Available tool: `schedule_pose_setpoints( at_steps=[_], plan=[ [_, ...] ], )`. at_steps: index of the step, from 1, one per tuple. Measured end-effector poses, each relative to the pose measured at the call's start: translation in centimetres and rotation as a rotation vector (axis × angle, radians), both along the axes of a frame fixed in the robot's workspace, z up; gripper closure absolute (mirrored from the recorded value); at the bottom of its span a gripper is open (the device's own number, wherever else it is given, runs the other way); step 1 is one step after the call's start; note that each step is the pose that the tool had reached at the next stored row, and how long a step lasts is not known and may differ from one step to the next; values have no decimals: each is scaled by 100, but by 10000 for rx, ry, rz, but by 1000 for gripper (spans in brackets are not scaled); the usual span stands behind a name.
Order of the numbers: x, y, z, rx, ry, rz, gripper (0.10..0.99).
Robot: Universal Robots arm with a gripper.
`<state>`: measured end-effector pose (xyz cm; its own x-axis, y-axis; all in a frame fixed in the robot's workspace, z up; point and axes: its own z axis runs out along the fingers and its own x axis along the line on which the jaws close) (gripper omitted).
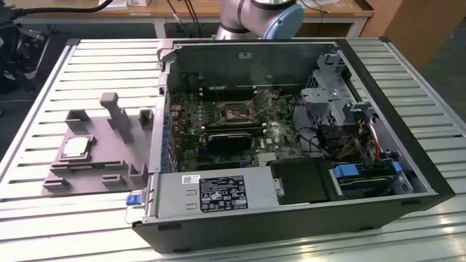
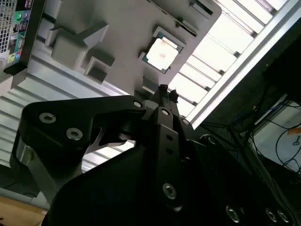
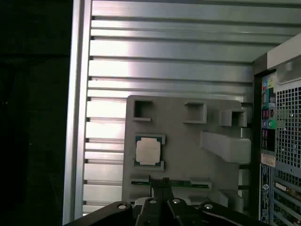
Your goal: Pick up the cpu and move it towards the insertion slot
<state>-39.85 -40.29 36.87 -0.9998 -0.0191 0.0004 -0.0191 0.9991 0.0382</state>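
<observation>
"Where does the cpu lie?"

"Flat in its recess by the grey fixture's edge, at the exterior view's left; open table slats lie beyond. I see my gripper clenched, empty, hovering apart from it."

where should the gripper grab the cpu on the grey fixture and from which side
Take the cpu by two opposite edges, coming straight down from above. It lies flat, face up, in a shallow seat on the grey fixture, so only its thin rim offers purchase, and probably only from overhead.
</observation>
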Motion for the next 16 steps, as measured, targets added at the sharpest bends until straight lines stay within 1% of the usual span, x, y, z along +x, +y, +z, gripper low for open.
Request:
schedule_pose_setpoints(
  at_steps=[10, 16],
  plan=[
    [0, 0, 0, 0, 10, -1, 984],
    [0, 0, -56, 0, 11, -2, 984]
  ],
)
